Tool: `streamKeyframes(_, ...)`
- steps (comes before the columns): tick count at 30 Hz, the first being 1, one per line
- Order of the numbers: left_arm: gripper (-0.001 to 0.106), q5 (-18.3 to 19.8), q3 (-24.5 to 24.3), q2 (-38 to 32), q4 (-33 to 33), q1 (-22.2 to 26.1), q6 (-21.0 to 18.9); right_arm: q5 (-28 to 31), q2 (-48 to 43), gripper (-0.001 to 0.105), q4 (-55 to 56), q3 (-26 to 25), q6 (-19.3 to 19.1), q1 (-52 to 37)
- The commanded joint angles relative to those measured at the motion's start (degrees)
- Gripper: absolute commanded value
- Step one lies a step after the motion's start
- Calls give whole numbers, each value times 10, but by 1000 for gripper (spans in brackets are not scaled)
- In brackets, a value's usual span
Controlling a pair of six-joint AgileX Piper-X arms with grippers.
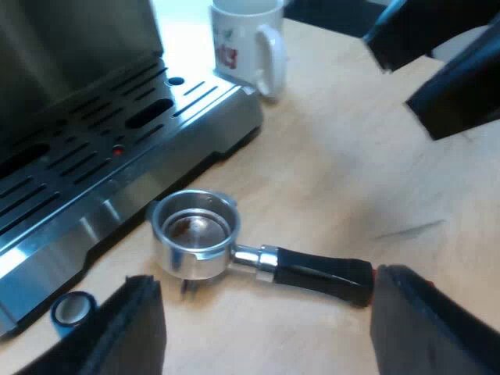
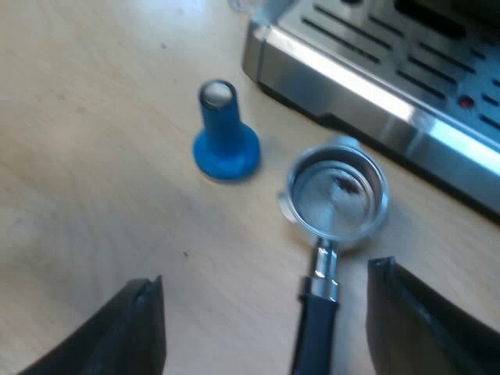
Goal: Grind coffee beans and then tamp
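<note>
The metal holder point(image 1: 194, 233) lies loose on the wooden table beside the espresso machine's drip tray point(image 1: 94, 148), its dark handle point(image 1: 316, 271) ending in red. Only dark traces of coffee show in its basket point(image 2: 336, 195). The blue tamper point(image 2: 225, 133) stands upright on the table close to the basket and the tray's edge point(image 2: 367, 86). My left gripper point(image 1: 266, 336) hovers open over the handle's end, nothing between its fingers. My right gripper point(image 2: 266, 336) is open above the handle point(image 2: 316, 328), holding nothing. The right arm's black fingers point(image 1: 445, 70) hang above the table beyond the holder.
A white mug point(image 1: 246, 39) with red print stands at the corner of the machine's drip tray. The tray's slotted metal grate point(image 2: 437, 47) rises just past the holder. Bare wooden tabletop point(image 1: 367, 156) stretches around the holder and tamper.
</note>
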Motion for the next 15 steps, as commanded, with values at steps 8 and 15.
streamKeyframes(8, 66, -144, 1, 11, -12, -3, -19, -6, -4, 67, -29, -7, -32, 2)
streamKeyframes(15, 66, -144, 18, 68, -62, -3, -19, -6, -4, 67, -29, -7, -32, 2)
